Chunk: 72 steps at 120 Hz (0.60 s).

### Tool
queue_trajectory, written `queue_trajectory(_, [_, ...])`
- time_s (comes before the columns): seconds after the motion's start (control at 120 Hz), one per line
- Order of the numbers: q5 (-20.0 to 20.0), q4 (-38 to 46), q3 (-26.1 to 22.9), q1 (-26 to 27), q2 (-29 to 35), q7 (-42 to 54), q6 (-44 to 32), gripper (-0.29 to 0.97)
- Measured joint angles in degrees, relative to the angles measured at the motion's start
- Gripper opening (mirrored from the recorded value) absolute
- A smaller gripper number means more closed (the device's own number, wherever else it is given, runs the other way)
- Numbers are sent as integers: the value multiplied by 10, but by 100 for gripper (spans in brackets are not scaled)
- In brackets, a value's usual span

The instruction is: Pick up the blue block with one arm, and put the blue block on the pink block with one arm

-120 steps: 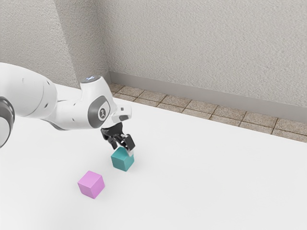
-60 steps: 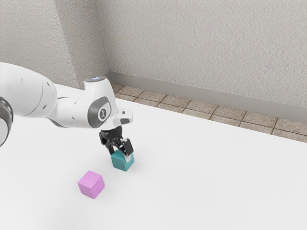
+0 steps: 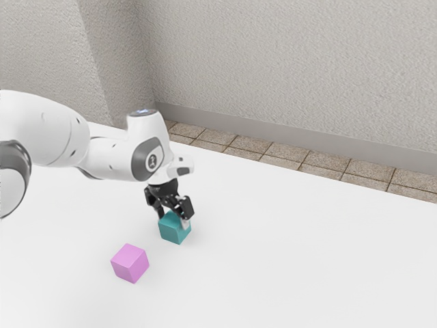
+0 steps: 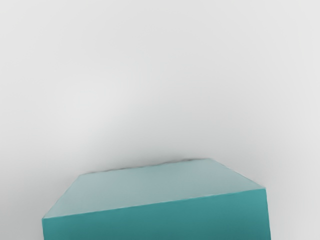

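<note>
Exterior view: we are logging the gripper (image 3: 173,214) down at the blue block (image 3: 175,234), which is sitting on the tabletop (image 3: 307,260) near the pink block (image 3: 130,263); we cannot tell if it is gripping, so lifting and stacking are pending.

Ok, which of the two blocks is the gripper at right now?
The blue-green block, with the gripper right at its top. The pink block lies apart from it, toward the exterior view's left.
</note>
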<state>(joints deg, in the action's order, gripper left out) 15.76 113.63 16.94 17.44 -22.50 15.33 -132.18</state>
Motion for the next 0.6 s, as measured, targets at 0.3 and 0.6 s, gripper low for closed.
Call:
queue_trajectory(0.3, [-18,-1,0,1,-4,4,0,66])
queue_trajectory(0.6, [-22,-10,-3,0,-18,10,-3,66])
